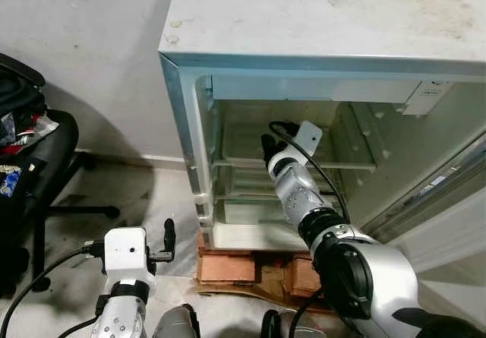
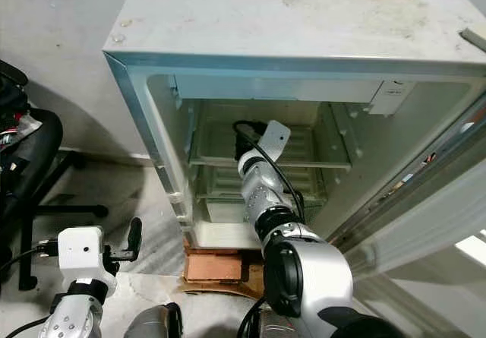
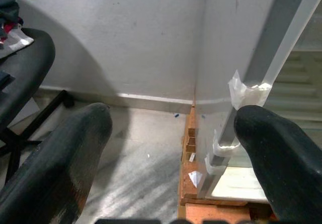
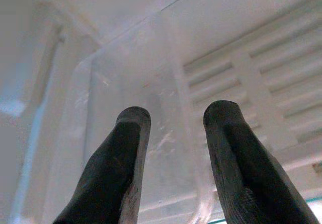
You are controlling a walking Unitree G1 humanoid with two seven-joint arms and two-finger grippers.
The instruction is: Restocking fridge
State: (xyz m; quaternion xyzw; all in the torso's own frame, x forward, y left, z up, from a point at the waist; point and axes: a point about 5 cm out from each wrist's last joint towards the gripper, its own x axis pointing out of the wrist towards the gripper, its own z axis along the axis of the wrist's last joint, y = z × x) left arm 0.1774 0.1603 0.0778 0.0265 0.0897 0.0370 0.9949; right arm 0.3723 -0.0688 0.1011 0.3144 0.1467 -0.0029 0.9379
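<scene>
Inside the open fridge, at my 12 o'clock, my right gripper is stretched forward over the upper shelf. Its fingers are parted with a moderate gap and pinch nothing. Straight ahead of the fingertips stands a clear plastic container. Its near wall seems just beyond the tips, though I cannot tell whether they touch it. The ribbed white back wall of the cabinet shows behind it toward 2 o'clock.

The container is the one stock item I can make out, and it sits on the shelf rather than in my grasp. Its tall side faces me, upright, so I judge the gap between my fingers lines up roughly with its near corner. Whatever comes next with it turns on that dead-ahead line. My right arm is far the nearer.

My left gripper hangs low outside the cabinet at about 8 o'clock. Its fingers are spread wide and empty, looking past the fridge's taped front edge toward the brick base and the office chair.
</scene>
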